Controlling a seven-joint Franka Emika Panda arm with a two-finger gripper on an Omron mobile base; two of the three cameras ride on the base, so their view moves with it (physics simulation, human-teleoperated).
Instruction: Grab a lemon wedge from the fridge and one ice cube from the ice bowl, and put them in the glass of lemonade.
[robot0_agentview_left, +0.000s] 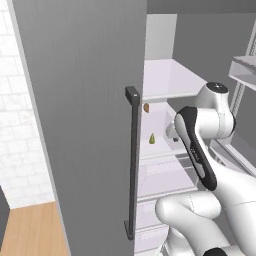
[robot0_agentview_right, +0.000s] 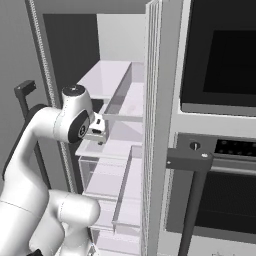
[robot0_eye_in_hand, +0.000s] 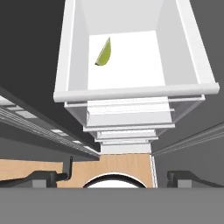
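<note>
The fridge (robot0_agentview_left: 75, 125) stands open, its white shelves (robot0_agentview_right: 117, 107) bare to the arm. A small yellow-green lemon wedge (robot0_eye_in_hand: 104, 52) lies on a white shelf (robot0_eye_in_hand: 131, 92) in the hand view, well ahead of my gripper (robot0_eye_in_hand: 116, 177) and slightly left of its centre line. From the left base view the lemon wedge (robot0_agentview_left: 152, 138) sits on a middle shelf just left of my forearm. My gripper (robot0_agentview_right: 100, 134) reaches in at that shelf's height, jaws open wide and empty. The ice bowl, ice cube and glass of lemonade are out of view.
A tiny orange-brown lump (robot0_agentview_left: 146, 107) rests farther back on the same shelf as the wedge. The open door's dark bar handle (robot0_agentview_left: 132, 165) stands close on the arm's left. Clear drawers (robot0_agentview_right: 107, 182) lie below the gripper. The black oven stack (robot0_agentview_right: 220, 125) flanks the fridge on the right.
</note>
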